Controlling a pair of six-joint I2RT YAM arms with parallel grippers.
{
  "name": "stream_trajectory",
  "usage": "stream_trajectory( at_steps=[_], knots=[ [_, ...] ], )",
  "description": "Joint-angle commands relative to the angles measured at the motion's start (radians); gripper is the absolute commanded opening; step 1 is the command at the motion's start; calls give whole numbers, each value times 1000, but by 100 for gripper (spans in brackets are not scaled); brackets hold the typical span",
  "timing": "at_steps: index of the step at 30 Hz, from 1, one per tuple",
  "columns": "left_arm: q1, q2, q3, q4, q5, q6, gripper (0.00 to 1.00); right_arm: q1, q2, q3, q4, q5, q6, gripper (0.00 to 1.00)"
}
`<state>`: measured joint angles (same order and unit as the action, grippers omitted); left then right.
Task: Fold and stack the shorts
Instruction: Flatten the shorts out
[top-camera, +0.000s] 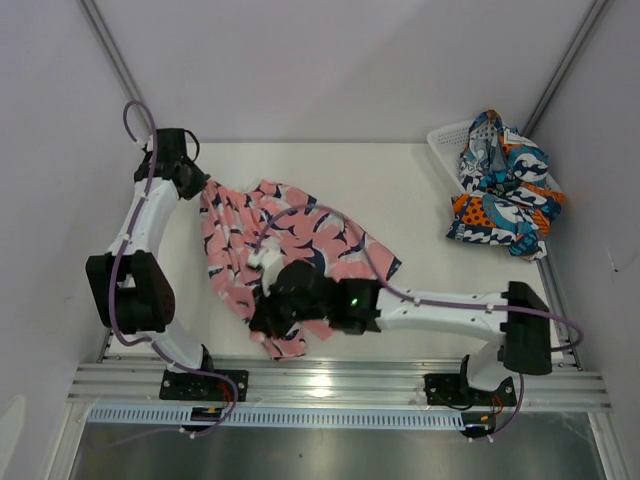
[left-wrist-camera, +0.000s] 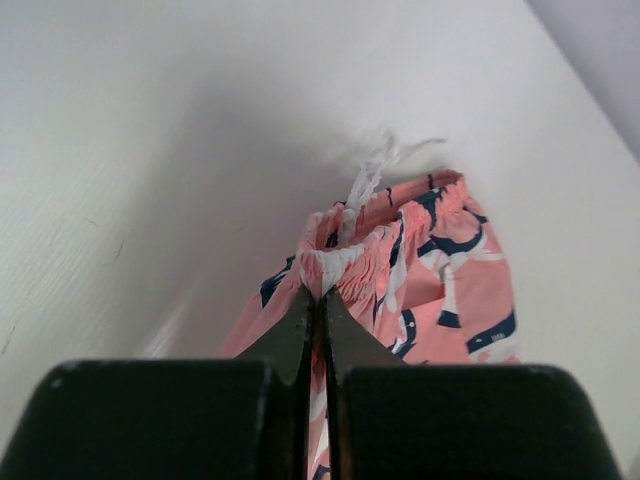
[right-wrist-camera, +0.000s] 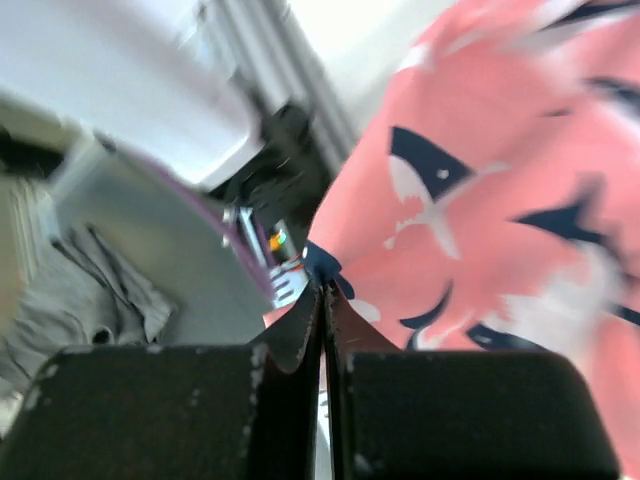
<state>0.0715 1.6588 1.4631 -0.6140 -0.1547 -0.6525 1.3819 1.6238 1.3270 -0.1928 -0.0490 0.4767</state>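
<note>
**Pink shorts pinched at both ends**

The pink shorts (top-camera: 300, 240) are stretched over the worktop (top-camera: 400, 190), with the long axis running from far left to near centre. The gathered waistband is clamped in the left fingers (left-wrist-camera: 305, 325), and a navy-trimmed edge is clamped in the right fingers (right-wrist-camera: 303, 335) at the near end. The patterned shorts (top-camera: 505, 190) are heaped on the basket (top-camera: 445, 135), nearer the right arm. No legible writing is seen.
</note>
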Motion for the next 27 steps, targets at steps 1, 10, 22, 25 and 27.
stream_trajectory(
  at_steps=[1, 10, 22, 25, 27],
  knots=[
    [1, -8, 112, -58, -22, -87, 0, -185, -172, -51, -45, -109, 25, 0],
    [-1, 128, 380, -167, 142, -309, 0, -696, -236, 56, -194, -322, -90, 0],
    [37, -5, 568, -178, 133, -443, 0, -1086, -15, 576, -295, -604, -79, 0],
    [57, -77, 553, -179, 147, -447, 0, -1097, 1, 636, -347, -667, -125, 0],
    [73, -123, 540, -176, 176, -437, 0, -1094, -40, 623, -341, -715, -136, 0]
  ],
)
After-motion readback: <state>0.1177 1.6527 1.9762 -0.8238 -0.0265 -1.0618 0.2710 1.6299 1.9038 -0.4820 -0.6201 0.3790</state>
